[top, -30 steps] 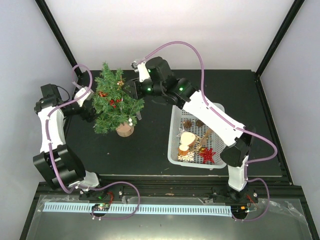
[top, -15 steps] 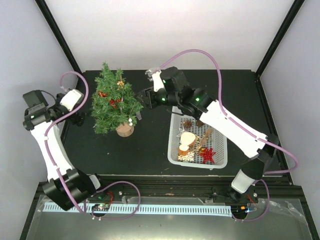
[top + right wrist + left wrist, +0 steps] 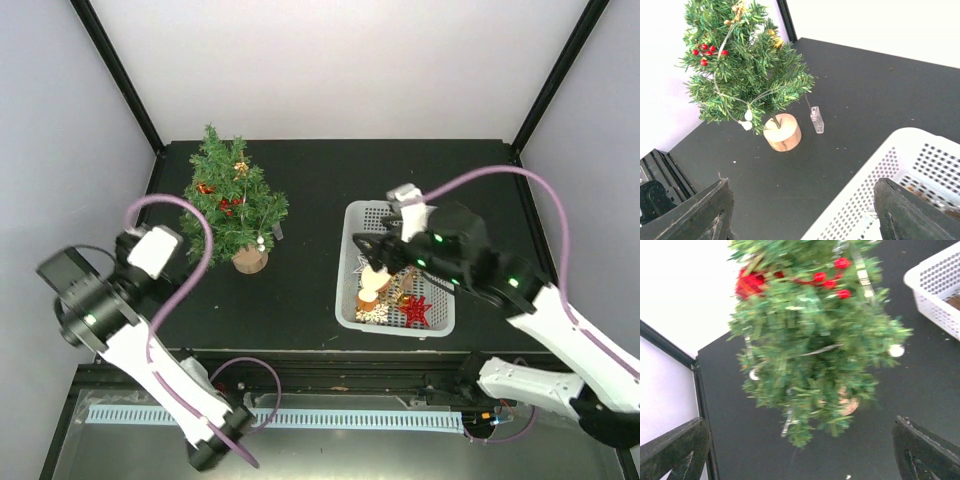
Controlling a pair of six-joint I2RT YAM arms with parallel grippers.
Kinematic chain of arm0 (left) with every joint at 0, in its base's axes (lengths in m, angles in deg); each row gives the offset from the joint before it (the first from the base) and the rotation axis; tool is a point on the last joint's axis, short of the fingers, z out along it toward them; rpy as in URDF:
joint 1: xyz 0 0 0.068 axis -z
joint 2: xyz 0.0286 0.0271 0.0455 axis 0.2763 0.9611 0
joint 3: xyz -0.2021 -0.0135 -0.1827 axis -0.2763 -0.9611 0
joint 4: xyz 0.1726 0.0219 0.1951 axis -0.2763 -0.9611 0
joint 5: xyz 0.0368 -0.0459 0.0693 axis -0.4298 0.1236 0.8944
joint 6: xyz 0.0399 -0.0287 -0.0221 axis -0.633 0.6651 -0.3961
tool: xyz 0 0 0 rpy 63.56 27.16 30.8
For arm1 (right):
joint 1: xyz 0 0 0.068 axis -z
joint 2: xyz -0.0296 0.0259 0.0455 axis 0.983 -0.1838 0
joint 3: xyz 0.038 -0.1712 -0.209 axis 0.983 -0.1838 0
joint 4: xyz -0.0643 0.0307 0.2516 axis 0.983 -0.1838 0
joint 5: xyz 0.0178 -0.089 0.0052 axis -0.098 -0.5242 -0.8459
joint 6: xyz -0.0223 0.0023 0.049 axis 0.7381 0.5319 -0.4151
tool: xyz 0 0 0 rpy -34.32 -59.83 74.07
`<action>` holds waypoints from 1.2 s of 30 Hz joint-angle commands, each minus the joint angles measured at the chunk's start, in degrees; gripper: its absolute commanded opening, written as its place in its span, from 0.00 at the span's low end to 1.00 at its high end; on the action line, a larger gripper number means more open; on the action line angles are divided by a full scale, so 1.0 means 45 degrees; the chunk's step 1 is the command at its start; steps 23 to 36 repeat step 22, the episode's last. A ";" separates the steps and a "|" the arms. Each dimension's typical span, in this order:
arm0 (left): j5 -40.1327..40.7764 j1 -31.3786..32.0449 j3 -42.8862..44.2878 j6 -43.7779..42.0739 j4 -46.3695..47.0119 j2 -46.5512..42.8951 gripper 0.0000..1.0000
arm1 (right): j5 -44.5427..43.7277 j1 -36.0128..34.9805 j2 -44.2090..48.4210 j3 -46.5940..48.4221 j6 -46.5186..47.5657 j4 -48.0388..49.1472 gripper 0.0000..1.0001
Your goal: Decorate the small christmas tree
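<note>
The small christmas tree (image 3: 232, 203) stands at the back left of the black table on its round wooden base (image 3: 250, 260). It carries red berries, a gold ornament and small white balls. It also shows in the left wrist view (image 3: 810, 335) and the right wrist view (image 3: 742, 60). My left gripper (image 3: 165, 247) is open and empty, left of the tree and apart from it; in its own view (image 3: 800, 425) the jaws stand wide. My right gripper (image 3: 375, 250) is open and empty above the left part of the white basket (image 3: 349, 265), its jaws wide in its own view (image 3: 801, 185).
The basket holds a red star (image 3: 415, 310), wood slices (image 3: 375, 280), a white snowflake (image 3: 372, 313) and pine cones (image 3: 375, 245). A small clear box (image 3: 817, 120) on a wire lies beside the tree base. Black frame posts stand at the back corners.
Both grippers have drawn back from the tree. The left arm swung toward the near left. The right gripper moved right and nearer, to above the basket.
</note>
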 commanded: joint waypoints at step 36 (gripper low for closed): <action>0.0729 0.0115 0.0105 0.4343 -0.1553 -0.4882 0.99 | 0.0126 -0.0047 0.6876 -0.2001 0.0226 -0.4303 0.78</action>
